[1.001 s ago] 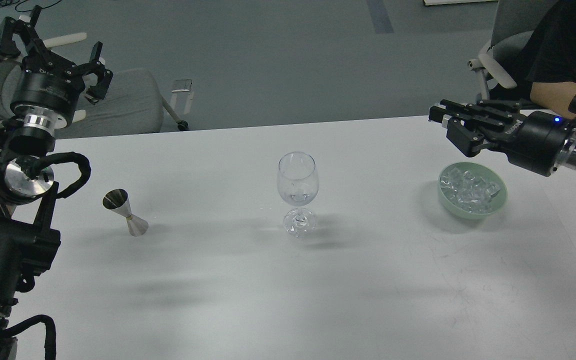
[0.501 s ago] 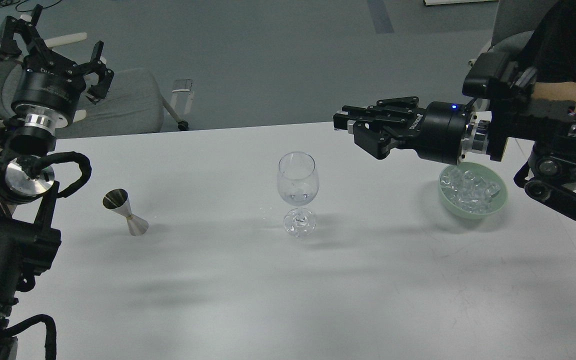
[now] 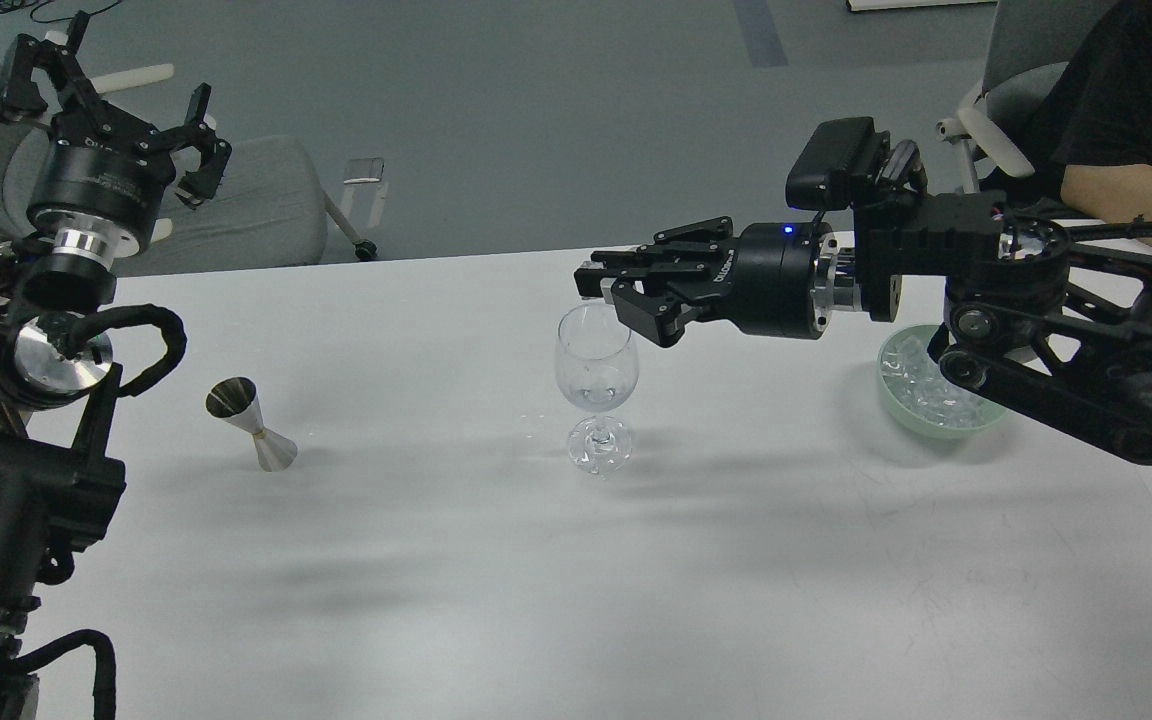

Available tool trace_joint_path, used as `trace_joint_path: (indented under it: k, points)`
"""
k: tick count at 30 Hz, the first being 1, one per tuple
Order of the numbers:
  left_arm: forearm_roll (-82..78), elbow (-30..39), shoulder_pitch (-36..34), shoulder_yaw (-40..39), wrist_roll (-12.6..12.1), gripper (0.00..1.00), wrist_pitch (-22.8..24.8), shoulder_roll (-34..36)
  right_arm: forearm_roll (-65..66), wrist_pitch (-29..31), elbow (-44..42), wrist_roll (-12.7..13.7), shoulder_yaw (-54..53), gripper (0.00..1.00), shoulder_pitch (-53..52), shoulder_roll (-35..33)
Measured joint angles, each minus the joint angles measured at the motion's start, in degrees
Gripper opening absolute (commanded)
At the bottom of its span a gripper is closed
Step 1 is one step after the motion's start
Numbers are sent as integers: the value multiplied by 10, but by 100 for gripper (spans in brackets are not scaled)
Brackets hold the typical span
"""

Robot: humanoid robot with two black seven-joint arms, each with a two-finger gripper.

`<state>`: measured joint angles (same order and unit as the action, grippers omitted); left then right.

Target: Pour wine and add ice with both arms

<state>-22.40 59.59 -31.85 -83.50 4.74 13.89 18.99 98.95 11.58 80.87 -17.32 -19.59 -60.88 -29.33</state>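
A clear wine glass [image 3: 595, 365] stands upright at the middle of the white table [image 3: 576, 580], with a little clear content at the bottom of its bowl. My right gripper [image 3: 591, 287] reaches in from the right, level, with its tips just above the glass's rim. Its fingers are drawn together on a small clear ice cube. A pale green bowl [image 3: 986, 422] of ice [image 3: 921, 392] sits at the right, partly hidden behind my right arm. My left gripper [image 3: 111, 105] is open and empty, raised at the far left, well away from the glass.
A small steel jigger [image 3: 251, 425] stands on the table at the left. A grey chair [image 3: 266, 205] is behind the table's far left edge. A seated person's bare forearm [image 3: 1136, 195] rests at the far right corner.
My right arm has swung left from over the ice bowl to above the wine glass's rim, fingers still closed. My left arm has barely moved.
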Motion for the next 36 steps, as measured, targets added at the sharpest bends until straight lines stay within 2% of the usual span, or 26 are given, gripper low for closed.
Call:
trace_joint_path:
  k: [14,18,28,36]
  points:
    - [1,4,1,0,0,98,0,0,-2,14,-18,-1,41,0,-19,23]
    - [1,4,1,0,0,98,0,1,-3,14,-26,-1,41,8,-23,28]
    - [1,4,3,0,0,98,10,1,-3,14,-33,2,49,16,-26,41]
    - [1,4,3,0,0,98,11,1,-4,14,-36,2,49,27,-26,44]
